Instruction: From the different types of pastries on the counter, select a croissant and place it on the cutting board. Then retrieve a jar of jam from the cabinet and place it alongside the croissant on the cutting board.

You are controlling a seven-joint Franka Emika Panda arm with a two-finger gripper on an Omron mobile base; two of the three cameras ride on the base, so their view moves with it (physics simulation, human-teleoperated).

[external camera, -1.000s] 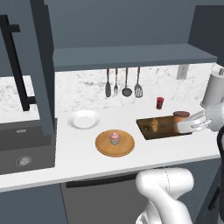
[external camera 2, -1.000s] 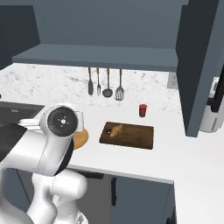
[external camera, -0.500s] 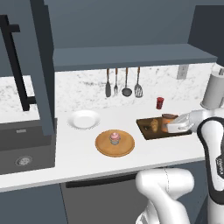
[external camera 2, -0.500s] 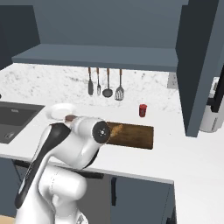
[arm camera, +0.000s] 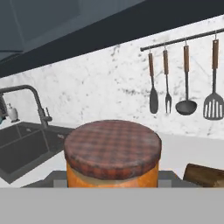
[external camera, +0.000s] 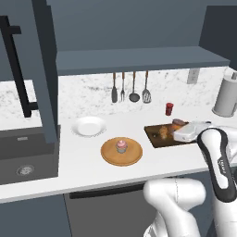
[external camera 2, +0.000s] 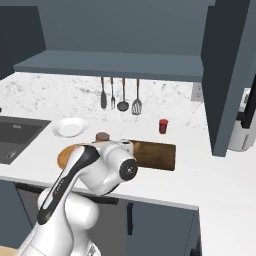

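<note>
Jam jar left of the board
Our gripper point(external camera: 179, 132) grips the squat orange jar of jam point(arm camera: 112, 157), plaid-textured lid up, in the air left of the dark wooden cutting board point(external camera 2: 159, 156) holding the lumpy croissant point(external camera: 163, 133).

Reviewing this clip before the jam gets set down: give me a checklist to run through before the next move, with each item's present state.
1. Croissant on the cutting board: ok.
2. Jar out of the cabinet, low by the board: ok.
3. Gripper shut on the jar: ok, it is held between the fingers.
4. Jar upright: ok, its lid faces up in the hand view.
5. Jar resting on the board: not yet; it is still in the air.
6. Cupcake away from the board, on the round board: ok.
</note>
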